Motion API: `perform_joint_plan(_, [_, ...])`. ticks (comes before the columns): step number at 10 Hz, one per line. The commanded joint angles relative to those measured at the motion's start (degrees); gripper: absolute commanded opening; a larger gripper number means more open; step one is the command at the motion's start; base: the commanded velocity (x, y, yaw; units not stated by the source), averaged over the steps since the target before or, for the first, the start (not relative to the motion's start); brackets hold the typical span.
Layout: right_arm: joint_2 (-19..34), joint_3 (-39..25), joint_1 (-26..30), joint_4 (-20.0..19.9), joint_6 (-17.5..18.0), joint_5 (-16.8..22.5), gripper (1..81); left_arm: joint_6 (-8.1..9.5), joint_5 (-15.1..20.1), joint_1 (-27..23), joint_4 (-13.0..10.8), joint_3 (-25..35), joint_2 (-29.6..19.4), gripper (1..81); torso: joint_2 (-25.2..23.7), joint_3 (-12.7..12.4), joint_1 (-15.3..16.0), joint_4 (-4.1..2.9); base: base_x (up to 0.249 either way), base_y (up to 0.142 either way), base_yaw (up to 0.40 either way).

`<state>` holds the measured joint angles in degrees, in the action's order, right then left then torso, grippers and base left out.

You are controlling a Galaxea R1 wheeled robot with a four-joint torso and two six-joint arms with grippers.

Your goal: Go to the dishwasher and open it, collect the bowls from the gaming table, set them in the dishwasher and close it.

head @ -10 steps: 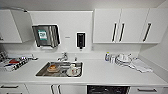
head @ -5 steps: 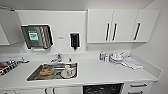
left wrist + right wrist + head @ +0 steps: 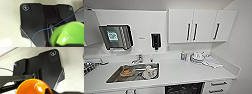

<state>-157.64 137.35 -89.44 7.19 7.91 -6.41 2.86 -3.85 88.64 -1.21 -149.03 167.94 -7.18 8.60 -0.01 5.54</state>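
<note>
The dishwasher (image 3: 184,89) shows as a dark open bay under the white counter, at the lower edge of the head view, right of the sink. In the left wrist view a glossy green bowl (image 3: 70,35) hangs over the pale floor, and my left gripper (image 3: 60,45) is shut on its rim. The right wrist view holds a shiny orange bowl (image 3: 32,87) in the same way, with my right gripper (image 3: 49,91) shut on its edge.
A steel sink (image 3: 114,78) holding dishes is set into the counter (image 3: 184,72), with a tap (image 3: 137,59) behind it. Stacked dishes (image 3: 197,57) and a cloth lie at the counter's right end. White wall cabinets (image 3: 194,26) hang above, drawers (image 3: 217,87) stand beside the dishwasher.
The whole head view has shifted: the camera has turned to the right, and the dark dishwasher bay now sits nearer the middle of the lower edge.
</note>
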Motion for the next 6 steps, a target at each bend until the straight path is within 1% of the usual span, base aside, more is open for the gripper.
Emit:
perform_joint_plan(1, [1.1, -0.3, 2.6, 0.4, -0.2, 2.6, 1.0, -0.14, 3.1, -2.5, 0.0, 0.2, -0.3, 1.0, 0.0, 0.0, 0.0, 0.00, 0.089, 0.000, 0.000])
perform_joint_plan(2, [1.2, -0.3, 2.6, 0.3, -0.1, 2.6, 1.0, -0.14, 3.1, -2.5, 0.0, 0.1, -0.3, 1.0, 0.0, 0.0, 0.0, 0.00, 0.072, 0.000, 0.000])
perform_joint_plan(6, [1.2, -1.0, 2.6, 0.2, 0.6, 2.9, 1.0, -0.14, 2.8, -2.5, 0.1, 0.3, -0.7, 1.0, 0.0, 0.0, 0.0, 0.00, 0.000, 0.000, 0.000])
